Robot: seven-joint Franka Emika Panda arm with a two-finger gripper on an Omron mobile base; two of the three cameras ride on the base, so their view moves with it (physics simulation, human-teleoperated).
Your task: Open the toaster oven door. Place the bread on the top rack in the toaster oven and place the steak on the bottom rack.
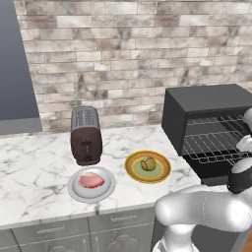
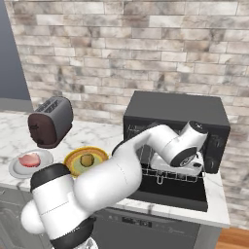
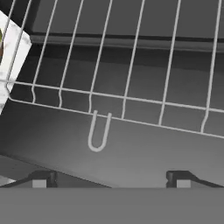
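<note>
At the right of the left base view the large black boxy toaster oven stands with its door down and its silver wire racks exposed. In the hand view the gripper hovers above a wire rack, fingertips spread wide and holding nothing. The small tan-brown bread roll sits on a yellow-rimmed green plate at lower centre (the pinkish-red steak on a grey-white plate to its left).

We can read no text, label, brand, number or sign anywhere: the toaster oven, the toaster and both plates carry no lettering that we can make out.
</note>
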